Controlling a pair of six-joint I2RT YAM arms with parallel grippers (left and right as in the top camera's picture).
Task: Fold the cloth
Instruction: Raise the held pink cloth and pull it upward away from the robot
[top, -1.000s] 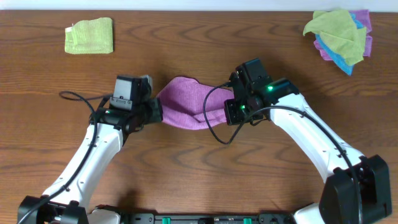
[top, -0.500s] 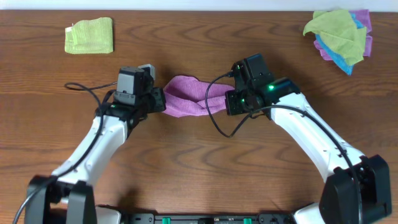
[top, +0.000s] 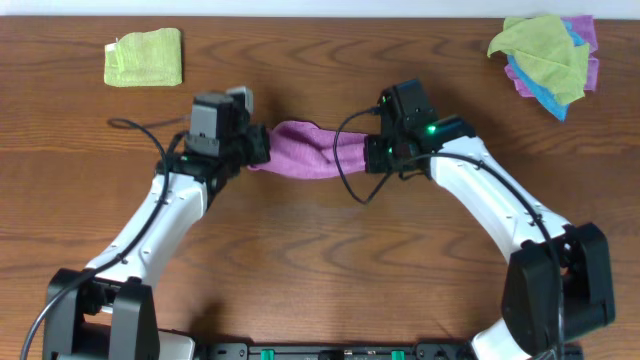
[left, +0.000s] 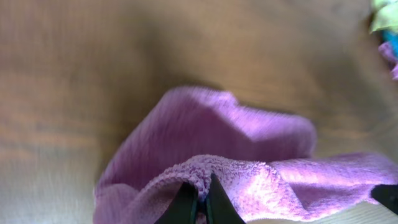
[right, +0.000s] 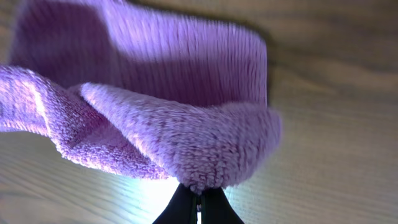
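The lilac-purple cloth (top: 312, 152) hangs as a sagging strip between my two grippers above the middle of the table. My left gripper (top: 258, 148) is shut on the cloth's left end; in the left wrist view its black fingertips (left: 185, 200) pinch a folded edge of the cloth (left: 249, 149). On the other side my right gripper (top: 368, 152) is shut on the right end, and the right wrist view has the cloth (right: 161, 99) draped from the pinched corner just above the gripper (right: 199, 202).
A folded yellow-green cloth (top: 144, 57) lies at the back left. A heap of yellow-green, bright blue and purple cloths (top: 548, 55) sits at the back right corner. The wooden table (top: 320, 260) stretches in front of the arms.
Both grippers have carried the cloth toward the far edge of the table. The cloth has drawn from a broad hanging shape into a narrower strip.
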